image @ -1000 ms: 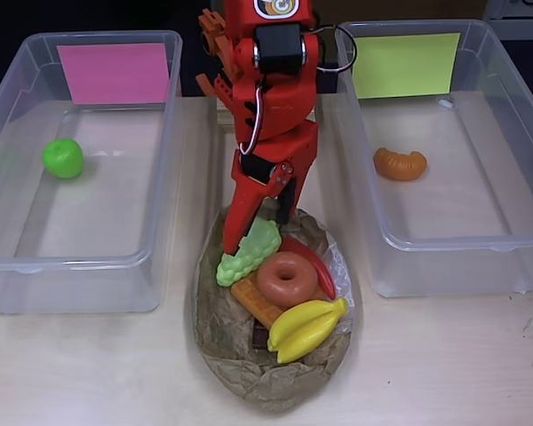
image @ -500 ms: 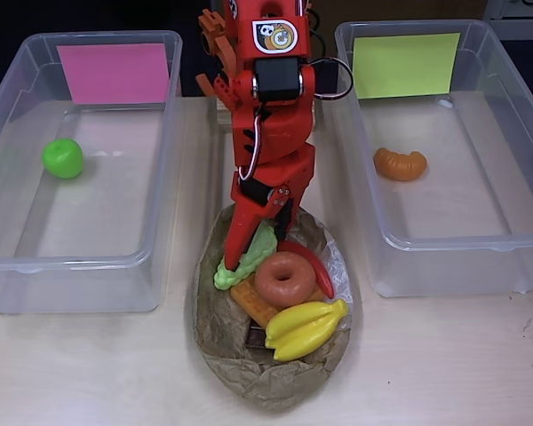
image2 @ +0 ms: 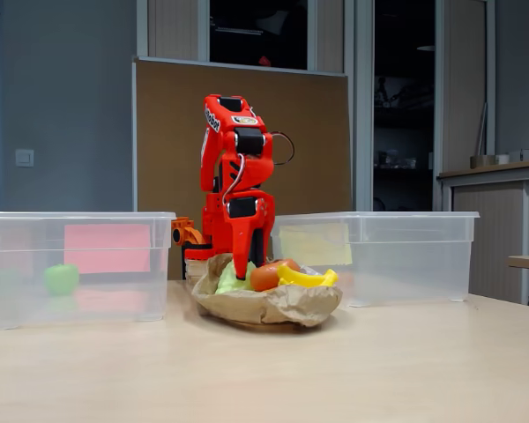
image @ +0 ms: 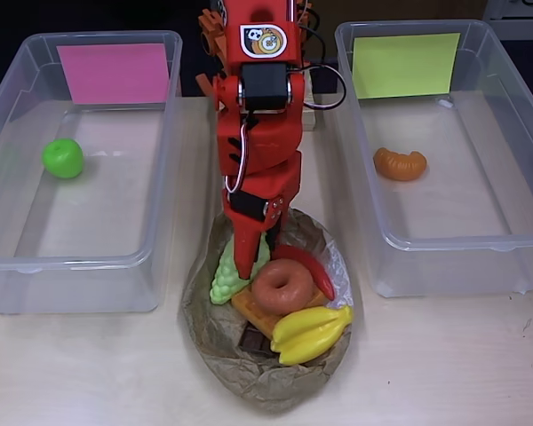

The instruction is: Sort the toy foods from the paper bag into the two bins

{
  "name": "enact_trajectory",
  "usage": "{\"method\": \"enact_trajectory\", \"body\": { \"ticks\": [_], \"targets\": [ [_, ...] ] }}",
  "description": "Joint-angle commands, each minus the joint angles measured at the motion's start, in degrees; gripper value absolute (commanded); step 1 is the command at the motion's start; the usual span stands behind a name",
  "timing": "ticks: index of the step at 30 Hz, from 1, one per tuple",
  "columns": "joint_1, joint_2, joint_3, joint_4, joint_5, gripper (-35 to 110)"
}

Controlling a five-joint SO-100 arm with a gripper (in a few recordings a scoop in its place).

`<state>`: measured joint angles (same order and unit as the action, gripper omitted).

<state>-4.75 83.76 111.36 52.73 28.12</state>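
The crumpled paper bag (image: pixel 220 357) lies between the two bins and holds pale-green grapes (image: pixel 223 280), a brown donut (image: pixel 282 286), yellow bananas (image: pixel 309 332), a red chili (image: pixel 314 268), an orange waffle (image: pixel 253 311) and a dark chocolate bar (image: pixel 251 338). My red gripper (image: pixel 253 257) points down into the bag's far left side, its jaws closed in on the grapes. In the fixed view the gripper (image2: pixel 241 264) dips into the bag (image2: pixel 273 307). A green apple (image: pixel 63 158) sits in the pink-card bin (image: pixel 71 263). An orange croissant (image: pixel 400 163) lies in the yellow-green-card bin (image: pixel 453 240).
The arm's base stands at the table's far edge between the bins. Bare wooden tabletop (image: pixel 444 364) runs in front of the bag and both bins. A brown board (image2: pixel 317 141) stands behind the table.
The jaws have closed from open around the grapes. The gripper has pushed lower, nudging the grapes slightly in the bag.
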Motion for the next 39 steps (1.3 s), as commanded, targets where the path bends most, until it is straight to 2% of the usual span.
{"method": "enact_trajectory", "body": {
  "ticks": [1,14,24,31,35,39],
  "targets": [
    [-1.3,-0.3,-6.9,5.4,-4.0,18],
    [-5.4,-0.4,-23.3,19.3,-9.8,19],
    [-4.0,7.3,-31.1,22.7,-21.1,20],
    [5.5,19.5,-28.1,22.8,-29.5,21],
    [15.5,26.9,-21.8,22.1,-34.4,21],
    [26.5,31.7,-11.3,16.3,-37.1,21]
  ]
}}
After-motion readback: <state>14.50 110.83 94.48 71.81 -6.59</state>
